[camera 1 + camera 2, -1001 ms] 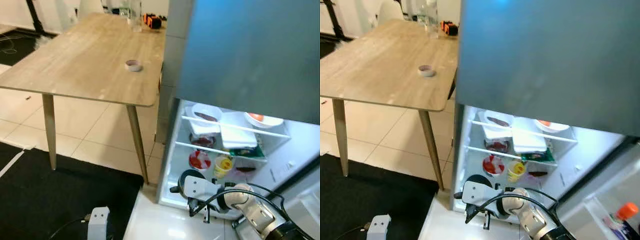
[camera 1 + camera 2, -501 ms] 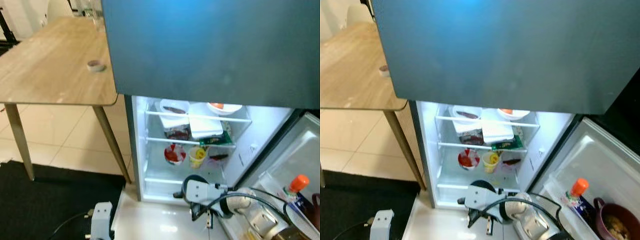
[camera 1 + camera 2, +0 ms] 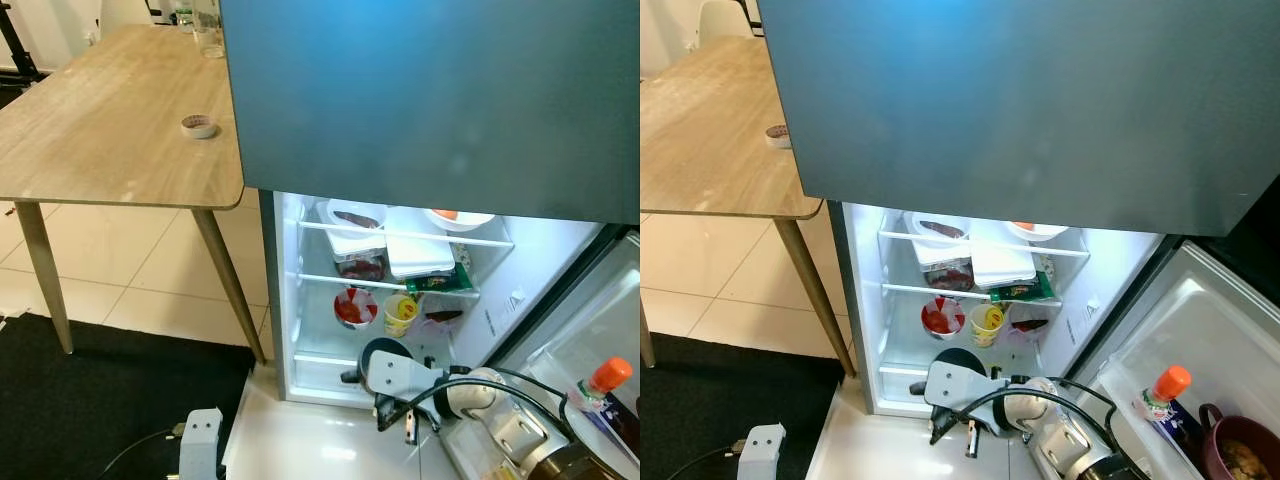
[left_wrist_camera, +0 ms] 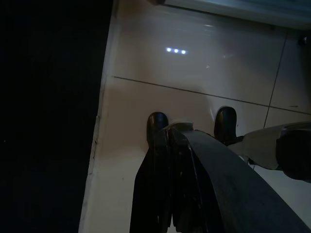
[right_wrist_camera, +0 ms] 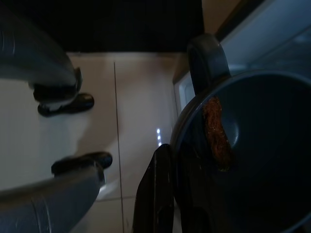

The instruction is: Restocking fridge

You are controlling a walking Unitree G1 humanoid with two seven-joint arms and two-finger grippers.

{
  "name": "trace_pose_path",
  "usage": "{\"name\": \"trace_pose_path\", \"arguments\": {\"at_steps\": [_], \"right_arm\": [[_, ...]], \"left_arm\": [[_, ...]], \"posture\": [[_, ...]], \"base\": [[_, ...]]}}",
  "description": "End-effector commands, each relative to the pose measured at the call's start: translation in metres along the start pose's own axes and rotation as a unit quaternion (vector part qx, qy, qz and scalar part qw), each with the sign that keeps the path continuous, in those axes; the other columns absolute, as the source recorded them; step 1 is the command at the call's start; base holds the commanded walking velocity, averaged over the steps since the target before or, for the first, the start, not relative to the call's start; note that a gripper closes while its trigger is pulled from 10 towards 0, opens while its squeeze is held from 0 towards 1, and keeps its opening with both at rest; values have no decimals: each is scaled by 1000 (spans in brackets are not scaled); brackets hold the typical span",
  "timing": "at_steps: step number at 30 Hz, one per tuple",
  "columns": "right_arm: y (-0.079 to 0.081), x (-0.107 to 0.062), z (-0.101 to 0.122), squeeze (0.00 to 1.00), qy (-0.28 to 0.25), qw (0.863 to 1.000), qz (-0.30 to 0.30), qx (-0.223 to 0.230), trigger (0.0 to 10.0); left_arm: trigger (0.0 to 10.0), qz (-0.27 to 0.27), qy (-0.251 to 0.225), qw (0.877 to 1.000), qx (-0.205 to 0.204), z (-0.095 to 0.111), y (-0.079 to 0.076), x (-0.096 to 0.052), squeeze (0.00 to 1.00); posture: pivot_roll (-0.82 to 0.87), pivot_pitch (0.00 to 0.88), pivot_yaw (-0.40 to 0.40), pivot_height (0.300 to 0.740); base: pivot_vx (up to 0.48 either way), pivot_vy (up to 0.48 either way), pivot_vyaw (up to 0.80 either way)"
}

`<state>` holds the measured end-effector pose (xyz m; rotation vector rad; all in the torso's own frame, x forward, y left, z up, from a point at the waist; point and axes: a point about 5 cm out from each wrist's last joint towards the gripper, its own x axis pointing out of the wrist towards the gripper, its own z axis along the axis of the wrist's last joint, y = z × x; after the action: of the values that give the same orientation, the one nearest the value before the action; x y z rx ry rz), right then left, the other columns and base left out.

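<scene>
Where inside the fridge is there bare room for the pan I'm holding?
The bottom level, below the red bowl and yellow cup, looks free. The two shelves above are crowded with containers. The right tool holds the pan in front of that gap.

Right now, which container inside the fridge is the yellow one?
The small yellow cup on the lower shelf, right beside the red-and-white bowl. The containers on the upper shelf are white or clear.
</scene>
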<state>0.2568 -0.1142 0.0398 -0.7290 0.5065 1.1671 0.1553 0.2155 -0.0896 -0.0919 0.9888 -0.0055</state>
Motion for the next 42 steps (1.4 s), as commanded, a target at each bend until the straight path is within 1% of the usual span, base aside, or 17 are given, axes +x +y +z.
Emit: {"name": "trace_pose_path", "arguments": {"at_steps": [1, 10, 12, 14, 18, 21, 24, 31, 42], "right_arm": [[-3, -1, -1, 0, -2, 1000, -5, 2, 10000], [-6, 0, 2, 0, -13, 1000, -7, -4, 10000], [-8, -1, 6, 0, -28, 1000, -8, -2, 10000], [-9, -2, 10, 0, -39, 999, -9, 0, 10000], [-13, -3, 11, 0, -40, 999, -16, 0, 10000], [-14, -1, 4, 0, -14, 1000, -24, -12, 10000], [-14, -1, 3, 0, -10, 1000, -25, -13, 10000], [-14, -1, 1, 0, -9, 1000, -28, -12, 10000], [-14, -2, -2, 0, -4, 1000, -26, -13, 10000]], "left_arm": [[10000, 5, 6, 1000, 0, -5, 2, -1, 0], [10000, 5, 4, 1000, 2, -2, 2, -1, 0], [10000, 4, 3, 1000, 2, -2, 1, -1, 0], [10000, 4, 3, 1000, 2, -2, 1, 0, 0], [10000, 3, 3, 1000, 0, -2, 0, 0, 0], [10000, 3, 3, 1000, -1, -2, -1, 0, 0], [10000, 3, 3, 1000, -1, -1, -1, 0, 0], [10000, -2, 6, 1000, 13, -1, 0, 0, 0], [10000, -5, 5, 1000, 15, 0, 0, 0, 0]], "posture": [[-30, 0, -50, 740], [-28, 0, -50, 740], [-28, 0, -50, 740], [-28, 0, -50, 740], [-29, 0, -51, 740], [-29, 0, -50, 740], [-29, 0, -50, 740], [-36, 0, -45, 740], [-37, 0, -46, 740]], "base": [[0, 0, 0], [0, 0, 0], [0, 0, 0], [0, 0, 616], [0, 0, 769], [0, 0, 165], [0, 0, 0], [0, 0, 0], [304, 0, 0]]}}
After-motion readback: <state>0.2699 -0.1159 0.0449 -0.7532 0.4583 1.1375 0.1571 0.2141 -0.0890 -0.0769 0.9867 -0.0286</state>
